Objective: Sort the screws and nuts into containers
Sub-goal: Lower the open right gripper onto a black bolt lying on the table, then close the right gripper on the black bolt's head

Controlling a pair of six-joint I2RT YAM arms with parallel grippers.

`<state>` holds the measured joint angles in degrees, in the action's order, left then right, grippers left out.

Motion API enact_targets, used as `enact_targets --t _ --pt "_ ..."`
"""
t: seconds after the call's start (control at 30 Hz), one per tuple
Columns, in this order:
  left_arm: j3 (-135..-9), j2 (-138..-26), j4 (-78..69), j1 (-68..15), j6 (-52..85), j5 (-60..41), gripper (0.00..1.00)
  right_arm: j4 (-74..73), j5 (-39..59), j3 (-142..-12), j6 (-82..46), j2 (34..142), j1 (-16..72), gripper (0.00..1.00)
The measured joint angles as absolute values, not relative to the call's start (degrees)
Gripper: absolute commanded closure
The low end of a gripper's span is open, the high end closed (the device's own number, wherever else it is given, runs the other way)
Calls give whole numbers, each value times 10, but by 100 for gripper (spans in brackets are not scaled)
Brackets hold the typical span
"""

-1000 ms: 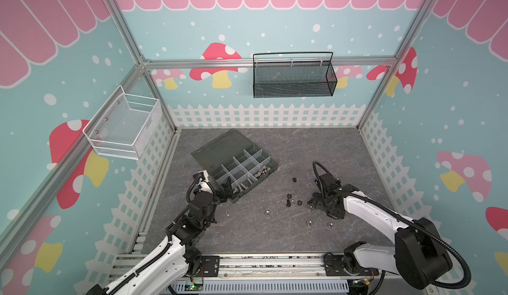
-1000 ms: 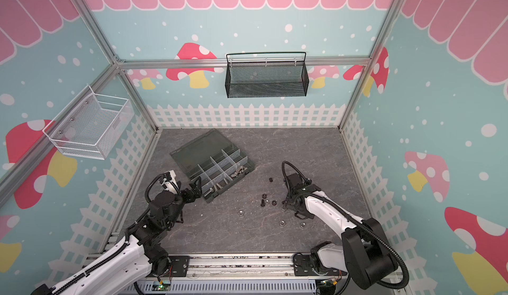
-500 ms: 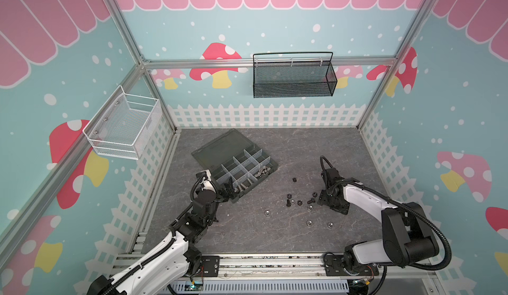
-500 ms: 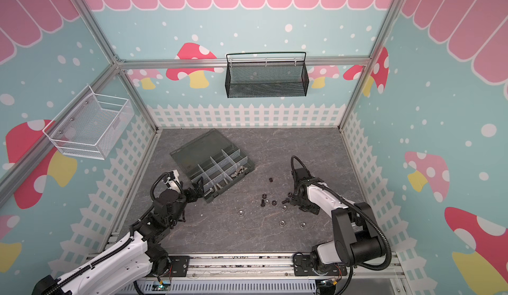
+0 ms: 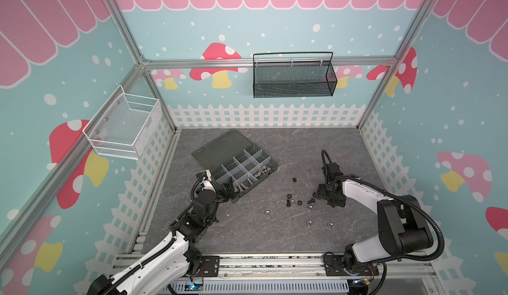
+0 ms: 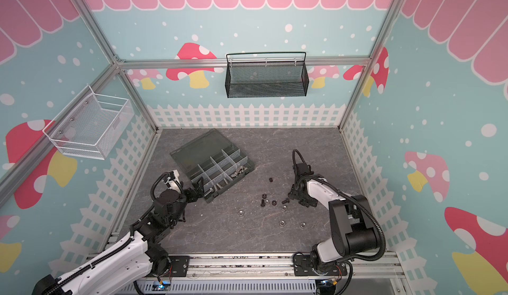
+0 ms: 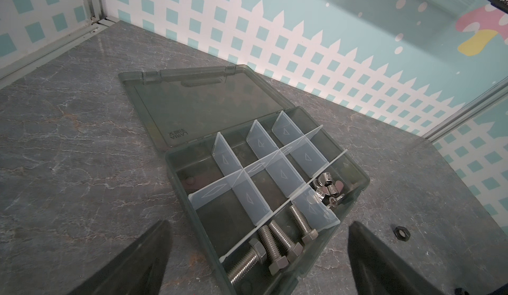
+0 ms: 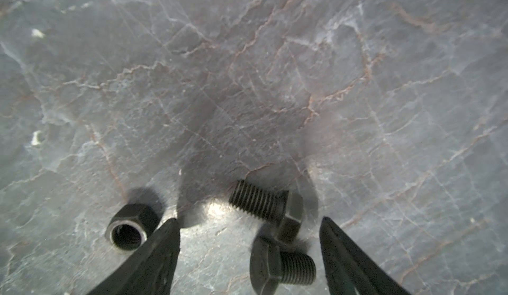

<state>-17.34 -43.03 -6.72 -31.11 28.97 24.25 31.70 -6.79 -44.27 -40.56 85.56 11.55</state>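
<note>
The containers are compartments of the dark grey organiser box (image 5: 263, 159) (image 6: 248, 167) (image 7: 362, 181), lid flat open. Several silver screws (image 7: 277, 241) lie in a near compartment and silver winged nuts (image 7: 328, 190) beside them. My left gripper (image 7: 259, 222) (image 5: 229, 190) (image 6: 199, 187) is open, its fingers either side of the box's near corner. My right gripper (image 8: 249, 220) (image 5: 321, 198) (image 6: 295, 197) is open and low over the table. Two black screws (image 8: 264, 204) (image 8: 280, 264) lie between its fingers, untouched. A black nut (image 8: 129, 225) sits just outside one finger.
More black pieces (image 5: 288, 200) and silver nuts (image 5: 266, 212) (image 5: 309, 222) (image 5: 330, 225) are scattered on the grey table, and one black nut (image 5: 294, 180) lies nearer the box. A white basket (image 5: 123, 127) and a black basket (image 5: 294, 77) hang on the walls.
The right arm's elbow has swung left, away from the front rail, its gripper has shifted slightly right over the black screws, and its jaws have narrowed a little. The left gripper has barely moved.
</note>
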Motion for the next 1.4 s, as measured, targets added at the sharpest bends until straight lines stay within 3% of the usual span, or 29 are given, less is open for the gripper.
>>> enact_targets --t 0.3,0.47,0.67,1.23,1.4 --pt "-178 -432 -59 -308 289 243 0 300 0 -406 -403 817 115 26" --pt "-180 -435 -58 -308 290 242 0 297 12 -401 -405 813 112 38" --pt "-180 -433 -54 -308 292 242 0 297 5 -400 -410 817 112 64" --pt "-180 -418 -45 -304 294 243 0 284 8 -386 -420 805 112 61" --pt "-180 -418 -45 -303 294 243 0 273 23 -370 -429 788 112 65"
